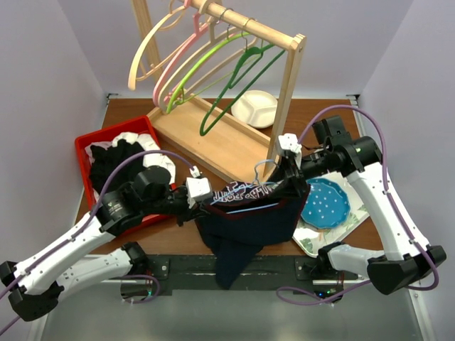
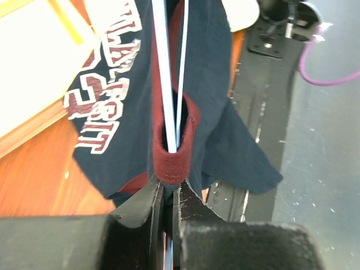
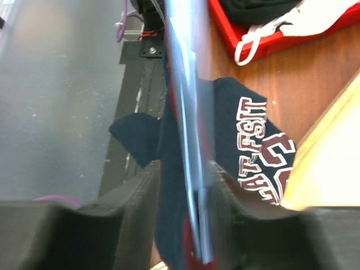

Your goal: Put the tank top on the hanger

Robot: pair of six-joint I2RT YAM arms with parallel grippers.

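Robot lab test cell: plain pale walls (image 1: pixel 43 71) box in a brown wooden tabletop (image 1: pixel 320 114); white left arm (image 1: pixel 64 249) and white right arm (image 1: pixel 391 206) bolted at its near edge; props: light wooden clothes rack (image 1: pixel 284 92), red plastic bin (image 1: pixel 80 153).

tank top (image 2: pixel 225 84): matt cloth | hanger (image 2: pixel 162 67): glossy, likely plastic | table (image 2: pixel 34 185): wood

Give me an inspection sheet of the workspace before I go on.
Surface: wooden table, bare wood at the far right.
Job's things: tank top draped on hanger, dark red strap looped over its end, hem hanging past the near edge.
Clutter: red bin of clothes, wooden rack with spare hangers, white dish, blue plate on tray.
Pincers: left pincer shut on hanger beside strap; right pincer jaws parted around hanger and fabric.
Cables: purple cables loop along both arms; no snag seen.
Surroundings: pale walls, grey floor.
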